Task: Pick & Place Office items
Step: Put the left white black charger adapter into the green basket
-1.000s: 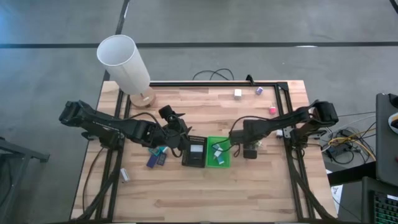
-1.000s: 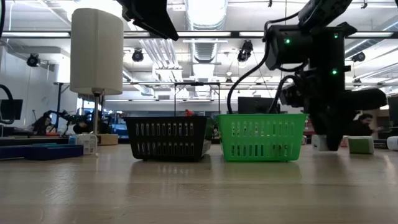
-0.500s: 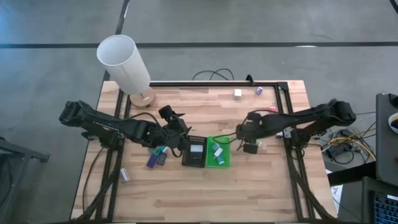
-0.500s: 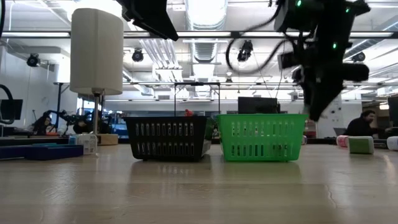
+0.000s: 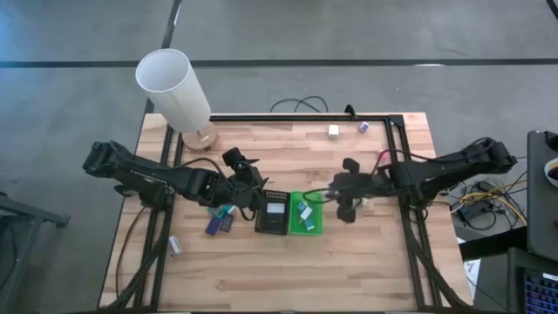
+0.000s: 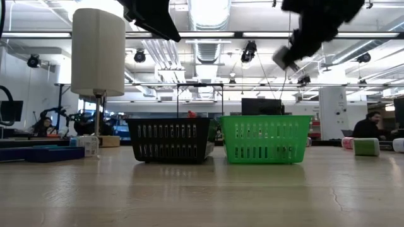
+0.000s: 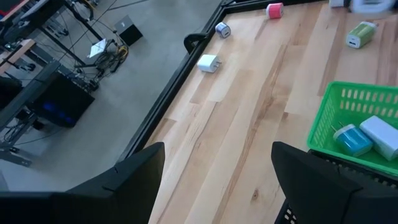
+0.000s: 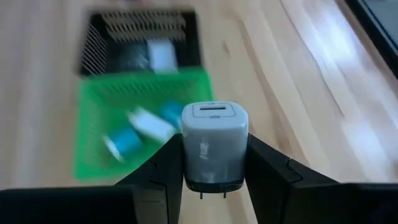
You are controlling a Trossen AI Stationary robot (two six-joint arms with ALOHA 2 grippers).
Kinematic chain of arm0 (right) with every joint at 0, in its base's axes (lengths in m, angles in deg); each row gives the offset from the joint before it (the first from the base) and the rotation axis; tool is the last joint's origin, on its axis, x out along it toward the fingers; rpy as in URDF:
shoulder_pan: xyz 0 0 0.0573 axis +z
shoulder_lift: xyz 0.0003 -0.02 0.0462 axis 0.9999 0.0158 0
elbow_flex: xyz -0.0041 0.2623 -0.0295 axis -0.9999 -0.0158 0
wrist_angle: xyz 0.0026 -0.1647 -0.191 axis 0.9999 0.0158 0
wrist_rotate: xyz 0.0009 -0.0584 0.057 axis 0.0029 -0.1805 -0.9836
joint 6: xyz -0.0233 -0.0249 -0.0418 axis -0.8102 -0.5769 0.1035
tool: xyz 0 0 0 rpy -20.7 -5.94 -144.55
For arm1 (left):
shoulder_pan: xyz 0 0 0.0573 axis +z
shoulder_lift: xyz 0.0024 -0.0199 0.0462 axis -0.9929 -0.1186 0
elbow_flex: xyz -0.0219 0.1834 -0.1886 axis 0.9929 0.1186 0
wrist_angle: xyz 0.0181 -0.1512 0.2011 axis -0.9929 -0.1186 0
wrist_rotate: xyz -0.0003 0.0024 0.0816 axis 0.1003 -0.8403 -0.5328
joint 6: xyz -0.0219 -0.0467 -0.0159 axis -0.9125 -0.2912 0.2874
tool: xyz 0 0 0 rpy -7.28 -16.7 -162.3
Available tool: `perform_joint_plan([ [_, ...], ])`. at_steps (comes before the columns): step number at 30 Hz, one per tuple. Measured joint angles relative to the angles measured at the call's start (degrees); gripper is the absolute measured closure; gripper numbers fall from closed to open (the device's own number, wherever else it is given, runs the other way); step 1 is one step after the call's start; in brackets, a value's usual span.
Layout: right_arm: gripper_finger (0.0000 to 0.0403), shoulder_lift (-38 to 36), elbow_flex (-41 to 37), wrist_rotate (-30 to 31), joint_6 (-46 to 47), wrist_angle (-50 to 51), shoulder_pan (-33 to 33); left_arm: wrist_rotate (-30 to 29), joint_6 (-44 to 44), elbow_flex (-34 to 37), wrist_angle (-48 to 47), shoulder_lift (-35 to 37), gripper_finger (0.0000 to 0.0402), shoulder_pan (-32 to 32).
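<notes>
Currently, arms: two dark arms over a pale wooden plank table (image 5: 261, 270), one from each side.
Right gripper (image 8: 214, 186): its fingers are clamped on a small white plastic charger block (image 8: 214, 146); in the high view this gripper (image 5: 347, 194) hangs just at 3 o'clock of the green basket, raised well above the table in the low view (image 6: 295, 50).
Held block, looks: rounded white cube with a slot on its upper face and two metal prongs at its lower end; no writing can be read on it.
Left gripper (image 7: 217, 180): fingers spread wide with nothing between them; in the high view it (image 5: 247, 187) sits at 11 o'clock of the black basket.
Baskets: two, side by side at the table's middle — a bright green slotted plastic basket (image 5: 293, 205) and a black slotted plastic basket (image 5: 270, 228) touching it at 9 o'clock.
Green basket contents: two teal blocks (image 7: 351, 139) and a white block (image 7: 380, 135) between them, touching.
Black basket contents: a pale grey flat item (image 5: 275, 210); its markings cannot be read.
Loose blocks, far edge at 12 to 1 o'clock: one white cube (image 5: 333, 131), one purple cube (image 5: 364, 127).
Other loose blocks: a pink one (image 7: 274, 10), a white plug block (image 7: 208, 63), a green one (image 7: 360, 33).
Flat dark-blue rectangles (image 5: 218, 224): two, with a teal block just beyond them, at 9 o'clock of the baskets.
Lamp: one tall white cylindrical lampshade (image 5: 172, 87) on a round wooden base, at 11 o'clock.
</notes>
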Motion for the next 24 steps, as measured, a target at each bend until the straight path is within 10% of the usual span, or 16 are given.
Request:
perform_joint_plan([
  [24,0.0280,17.4,4.1,-3.9,10.9,-9.0,2.9,0.2,-0.6,0.0,-0.5,0.0,0.0099,0.0],
])
